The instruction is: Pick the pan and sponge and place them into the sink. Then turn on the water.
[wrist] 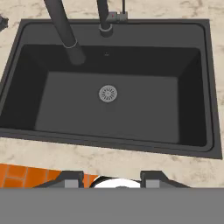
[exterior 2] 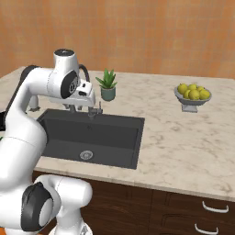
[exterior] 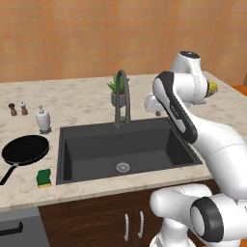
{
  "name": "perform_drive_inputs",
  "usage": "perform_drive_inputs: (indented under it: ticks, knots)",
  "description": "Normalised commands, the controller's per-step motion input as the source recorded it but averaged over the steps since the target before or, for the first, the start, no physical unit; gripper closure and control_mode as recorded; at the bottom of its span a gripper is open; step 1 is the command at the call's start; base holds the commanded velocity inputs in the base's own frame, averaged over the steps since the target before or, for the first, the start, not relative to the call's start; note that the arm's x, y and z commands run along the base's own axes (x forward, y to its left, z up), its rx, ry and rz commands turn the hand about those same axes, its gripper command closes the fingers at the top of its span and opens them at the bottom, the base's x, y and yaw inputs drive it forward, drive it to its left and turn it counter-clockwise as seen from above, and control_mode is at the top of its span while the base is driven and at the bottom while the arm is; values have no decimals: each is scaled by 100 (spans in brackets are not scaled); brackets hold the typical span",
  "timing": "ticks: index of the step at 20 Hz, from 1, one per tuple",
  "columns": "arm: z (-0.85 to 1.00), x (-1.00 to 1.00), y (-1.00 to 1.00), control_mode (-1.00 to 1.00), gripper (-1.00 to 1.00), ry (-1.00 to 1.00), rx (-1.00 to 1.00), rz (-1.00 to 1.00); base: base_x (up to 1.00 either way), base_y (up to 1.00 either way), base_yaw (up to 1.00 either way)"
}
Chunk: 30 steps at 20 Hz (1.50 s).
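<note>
The black pan [exterior: 26, 148] lies on the worktop left of the sink [exterior: 61, 144], its handle pointing to the front edge. In front of it sits the green and yellow sponge [exterior: 44, 177]. The sink basin [wrist: 144, 109] holds nothing but its silver drain [wrist: 108, 93]. My gripper [exterior: 156, 113] hangs above the sink's front part, in front of the dark gooseneck faucet [exterior: 122, 94]. In the hand view the gripper [wrist: 111, 178] is open, with nothing between the tips. The water is out of view.
A white soap dispenser [exterior: 43, 118] and two small shakers [exterior: 18, 109] stand behind the pan. A potted plant [exterior: 117, 91] is behind the faucet. A bowl of lemons [exterior 2: 193, 94] stands on the worktop far to the right.
</note>
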Motion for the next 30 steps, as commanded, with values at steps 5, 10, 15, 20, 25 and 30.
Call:
perform_drive_inputs:
  ticks: [5, 10, 15, 20, 25, 30]
  knots:
    - [0, -24, 18, -100, -100, -4, -2, 0, 0, 0, 0]
    - [-5, -44, 90, -100, -100, -4, -2, -1, 0, 0, 0]
    - [-14, -18, 100, -100, -100, 0, 0, -5, 0, 0, 0]
    - [-12, 1, 100, -100, -100, 6, 0, -5, 0, 0, 0]
    - [-17, 19, 100, -100, -100, 25, 0, 0, 0, 0, 0]
    - [-24, 27, 100, -100, -100, 41, -1, 0, 0, 0, 0]
